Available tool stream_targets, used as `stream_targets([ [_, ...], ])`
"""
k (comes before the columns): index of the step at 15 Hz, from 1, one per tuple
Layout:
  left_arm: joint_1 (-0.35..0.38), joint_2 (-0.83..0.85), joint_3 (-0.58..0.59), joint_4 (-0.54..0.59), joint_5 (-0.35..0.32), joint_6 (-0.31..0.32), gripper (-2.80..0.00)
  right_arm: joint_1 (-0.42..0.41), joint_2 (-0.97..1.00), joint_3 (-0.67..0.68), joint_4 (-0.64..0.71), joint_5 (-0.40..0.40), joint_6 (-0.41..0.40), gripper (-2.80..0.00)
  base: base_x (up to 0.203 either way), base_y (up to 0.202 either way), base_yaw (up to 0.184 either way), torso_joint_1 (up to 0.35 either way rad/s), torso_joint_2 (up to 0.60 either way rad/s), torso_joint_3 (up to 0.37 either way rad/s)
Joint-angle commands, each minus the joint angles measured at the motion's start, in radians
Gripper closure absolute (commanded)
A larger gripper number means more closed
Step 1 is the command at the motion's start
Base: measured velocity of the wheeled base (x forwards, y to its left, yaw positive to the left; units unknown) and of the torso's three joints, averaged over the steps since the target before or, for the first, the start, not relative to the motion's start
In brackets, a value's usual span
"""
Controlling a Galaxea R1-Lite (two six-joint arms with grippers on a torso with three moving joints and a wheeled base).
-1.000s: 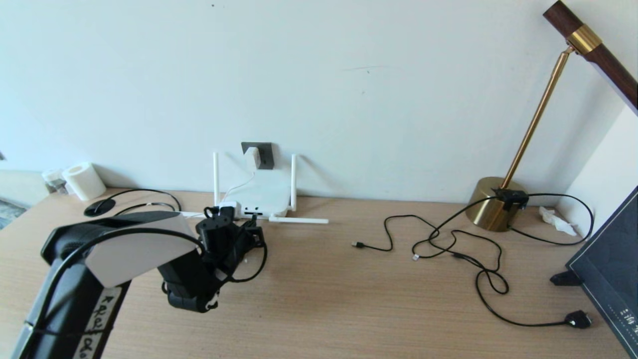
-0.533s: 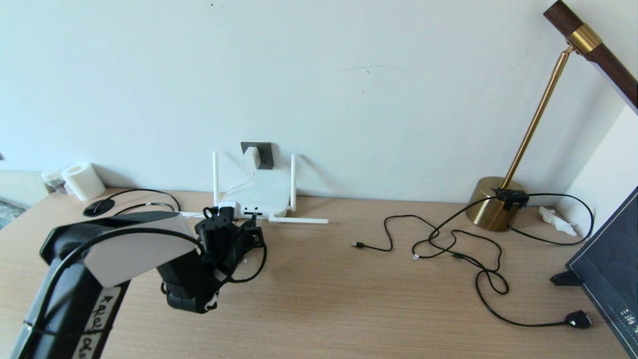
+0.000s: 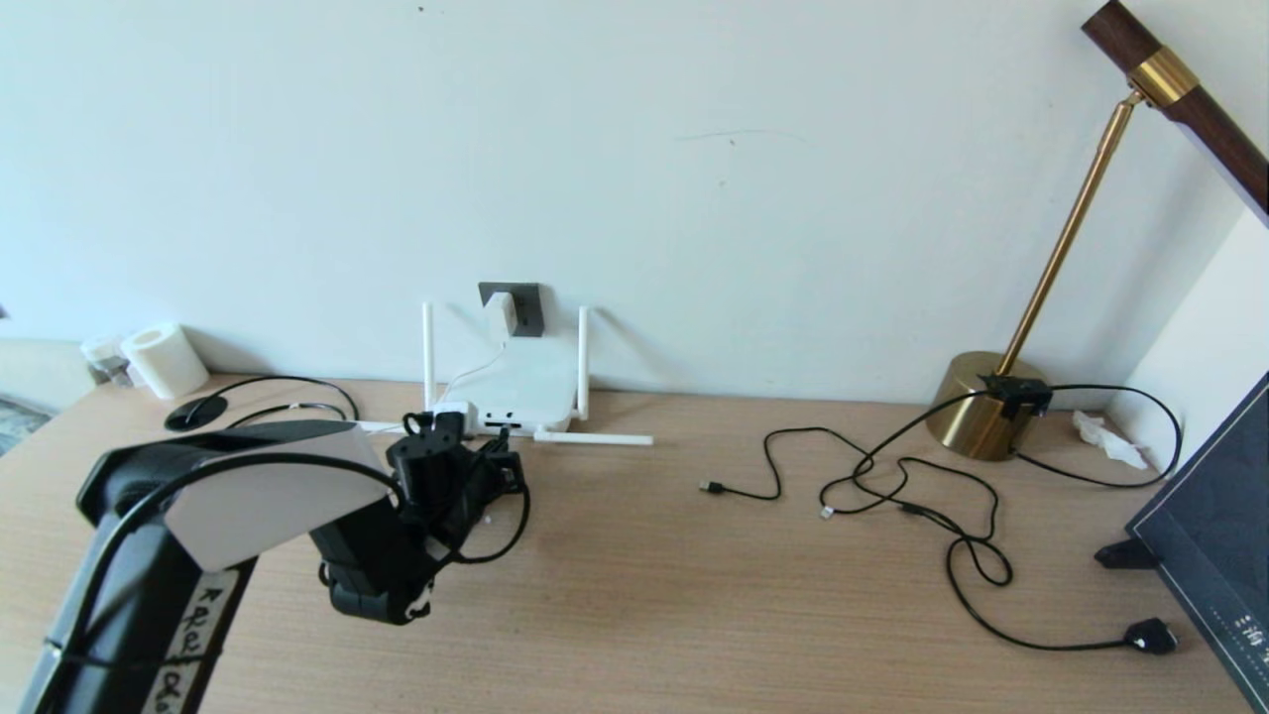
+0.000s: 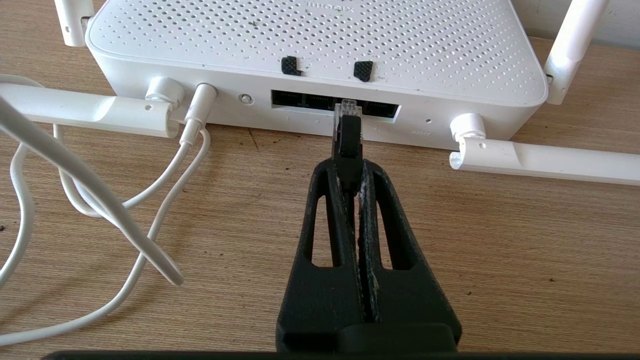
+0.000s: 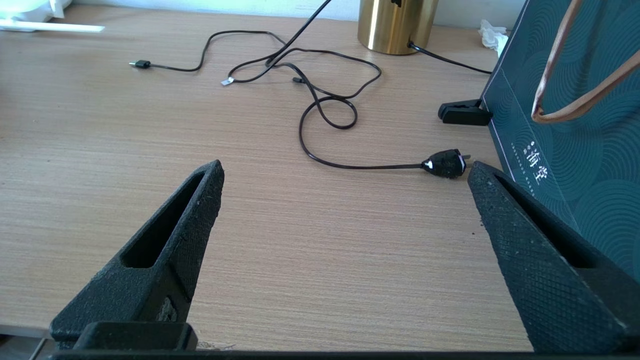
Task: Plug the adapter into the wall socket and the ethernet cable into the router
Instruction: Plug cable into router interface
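While my left gripper (image 4: 350, 172) pinches the black-booted ethernet cable (image 4: 347, 137), its small clear plastic plug tip sits at the flat white perforated plastic router (image 4: 320, 45) port row, at the gripper's 12 o'clock. My right gripper (image 5: 345, 175) hangs spread above the wooden desk (image 5: 280, 240).

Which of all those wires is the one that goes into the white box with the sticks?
Find the white router against the wall, under the dark wall socket. Right at its row of ports, the left gripper has its jaws shut on the ethernet cable. Unlike the thin white cord beside it and the thin black cables near the brass lamp, it ends in a clear plastic plug.
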Motion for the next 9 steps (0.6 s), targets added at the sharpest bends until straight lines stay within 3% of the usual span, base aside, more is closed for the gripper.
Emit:
stream_targets([
  [1,0.0,0.0,0.0,-0.008,0.002,-0.001,0.0,0.0,0.002,0.0,0.0,0.0,0.0,-2.8,0.0,0.0,0.0,0.0,0.0,0.0],
  [9,0.0,0.003,-0.001,-0.008,0.002,-0.001,0.0,0.0,0.002,0.0,0.0,0.0,0.0,-2.8,0.0,0.0,0.0,0.0,0.0,0.0],
])
